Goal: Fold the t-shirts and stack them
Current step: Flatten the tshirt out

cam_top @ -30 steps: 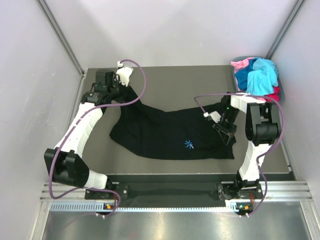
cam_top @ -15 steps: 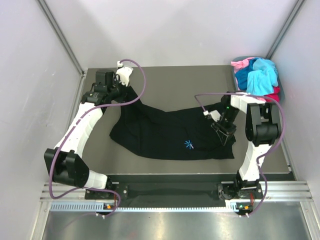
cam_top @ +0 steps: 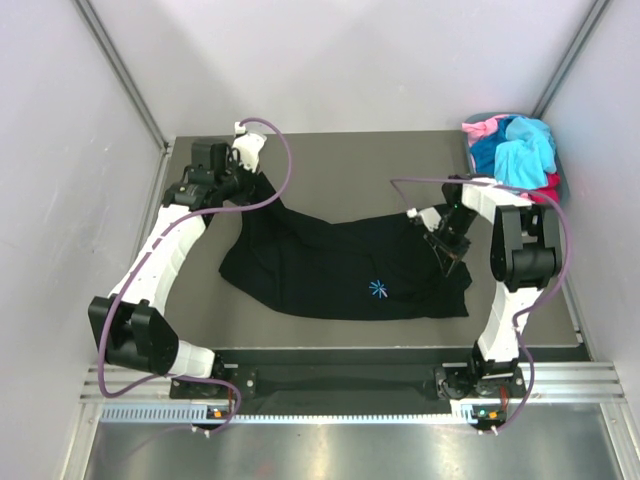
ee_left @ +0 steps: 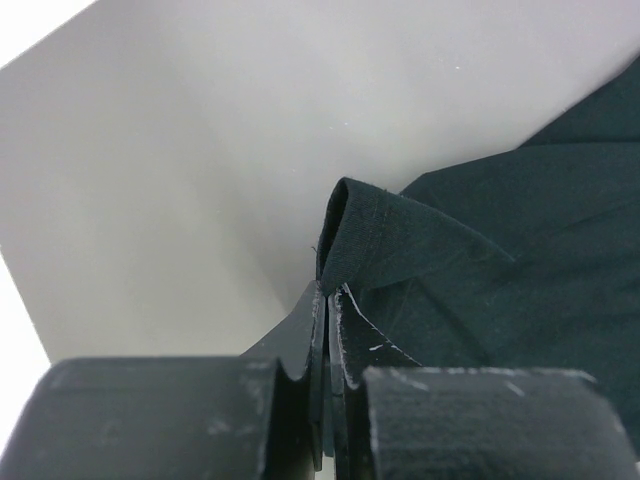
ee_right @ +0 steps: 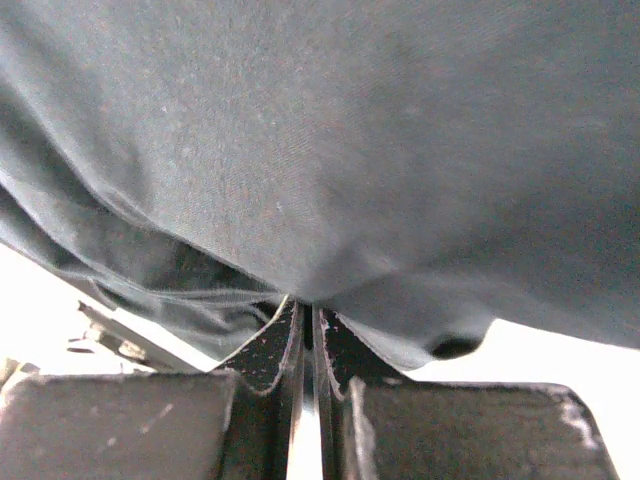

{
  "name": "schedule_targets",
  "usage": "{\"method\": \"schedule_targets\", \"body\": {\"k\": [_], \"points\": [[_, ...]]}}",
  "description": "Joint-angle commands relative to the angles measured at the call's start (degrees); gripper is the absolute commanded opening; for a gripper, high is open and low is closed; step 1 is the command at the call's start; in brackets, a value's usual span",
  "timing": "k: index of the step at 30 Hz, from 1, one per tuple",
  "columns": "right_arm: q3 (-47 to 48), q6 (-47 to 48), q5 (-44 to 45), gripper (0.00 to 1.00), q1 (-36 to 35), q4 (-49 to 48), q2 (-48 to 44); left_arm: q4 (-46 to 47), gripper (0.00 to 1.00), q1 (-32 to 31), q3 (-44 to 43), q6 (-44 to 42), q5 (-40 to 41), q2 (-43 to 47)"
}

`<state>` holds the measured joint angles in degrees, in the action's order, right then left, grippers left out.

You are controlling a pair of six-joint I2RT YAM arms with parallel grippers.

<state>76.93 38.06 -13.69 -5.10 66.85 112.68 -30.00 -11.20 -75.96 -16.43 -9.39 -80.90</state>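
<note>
Spreading the black t-shirt (cam_top: 320,262) flat is, as we judge it, the step in hand, and we have it pinched at both ends. On the left, our left tool (cam_top: 247,180) is clenched on a fold at the shirt's far-left edge, the cloth rising from between the closed jaws in the wrist view. The shirt lies rumpled across the middle of the tabletop (cam_top: 340,165), its starburst logo (cam_top: 378,290) facing up. On the right, our right tool (cam_top: 447,255) is clamped on a bunch of cloth at the shirt's right end. To do this well we would lift both ends evenly, draw them apart until the wrinkles go, then lay the cloth down without dragging. We cannot tell which part each tool has, sleeve, hem or shoulder, nor how many layers. Far right, the other t-shirts (cam_top: 515,150) heap in the basket (cam_top: 560,185), their number unclear.
</note>
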Motion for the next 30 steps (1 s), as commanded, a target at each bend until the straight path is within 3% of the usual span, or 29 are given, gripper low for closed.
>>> {"method": "schedule_targets", "body": {"k": [1,10,15,21,26,30], "points": [[8.1,0.3,0.3,0.0,-0.7,0.2,-4.5,2.1,0.0,0.0,-3.3,-1.3,0.8,0.7],[31.0,2.5,3.9,0.0,-0.6,6.1,-9.0,7.2,0.0,0.0,-6.2,-6.6,5.4,6.1],[41.1,-1.8,4.3,0.0,-0.6,0.9,-10.0,10.9,0.0,0.0,-12.6,-8.2,14.0,5.5],[59.8,-5.3,7.5,0.0,-0.6,-5.9,-9.8,11.3,0.0,0.0,-24.6,-14.4,20.4,2.5],[58.4,-8.4,10.1,0.0,-0.6,-18.8,-17.0,16.4,0.0,0.0,-26.9,-18.2,25.6,3.7],[49.0,-8.6,10.4,0.0,-0.6,-29.6,-29.5,14.7,0.0,0.0,-27.1,-19.4,24.3,7.0]]}}
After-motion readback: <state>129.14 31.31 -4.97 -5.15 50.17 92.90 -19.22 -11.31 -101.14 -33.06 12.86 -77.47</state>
